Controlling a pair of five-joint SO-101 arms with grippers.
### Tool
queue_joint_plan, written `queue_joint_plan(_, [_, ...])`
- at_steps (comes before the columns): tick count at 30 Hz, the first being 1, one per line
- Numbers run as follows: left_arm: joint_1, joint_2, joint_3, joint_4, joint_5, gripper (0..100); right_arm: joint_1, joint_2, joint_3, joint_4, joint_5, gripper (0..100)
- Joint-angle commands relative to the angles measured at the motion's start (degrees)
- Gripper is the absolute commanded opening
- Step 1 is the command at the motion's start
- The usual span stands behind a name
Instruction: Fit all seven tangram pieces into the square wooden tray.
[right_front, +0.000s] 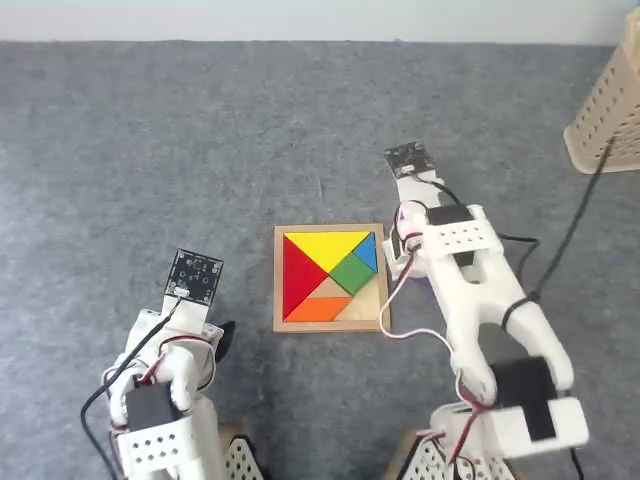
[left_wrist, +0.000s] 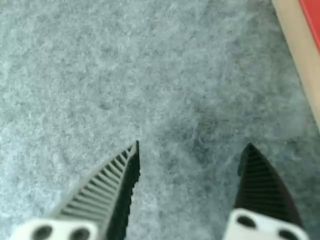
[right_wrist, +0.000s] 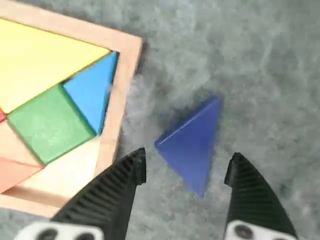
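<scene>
Wooden tray (right_front: 278, 290) sits mid-table, mostly filled, with bare wood showing in one corner. Left gripper (left_wrist: 192, 144): jaws apart over carpet (left_wrist: 100, 75) beside the tray; right gripper (right_wrist: 187, 153): jaws apart, poised over the dark blue triangle (right_wrist: 192, 142), which lies just outside the rim. Suggest descending straight, pinching two edges, then turning it to match the gap.

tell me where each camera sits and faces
High view: fixed overhead, looking down on the tray; left arm and right arm show.
Left wrist view: on that wrist, facing grey mat and tray edge; open left gripper shows.
Right wrist view: on that wrist, facing the dark blue triangle beside the tray; open right gripper shows.
Shared: all three views show the tray.
</scene>
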Motion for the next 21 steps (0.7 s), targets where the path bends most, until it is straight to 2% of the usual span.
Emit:
queue_joint_plan(1, [0.18, -0.97, -0.75, 0.09, 0.35, 30, 0.66, 2.42, -4.22, -2.33, -0.7, 26.3])
queue_joint_plan(13, [0.18, -0.97, -0.75, 0.09, 0.35, 30, 1.19, 12.79, -8.53, -2.24, -0.7, 26.2])
queue_joint_plan(21, [0.18, -0.97, -0.75, 0.09, 0.35, 30, 1.19, 12.7, -8.79, -1.1, -0.35, 6.5])
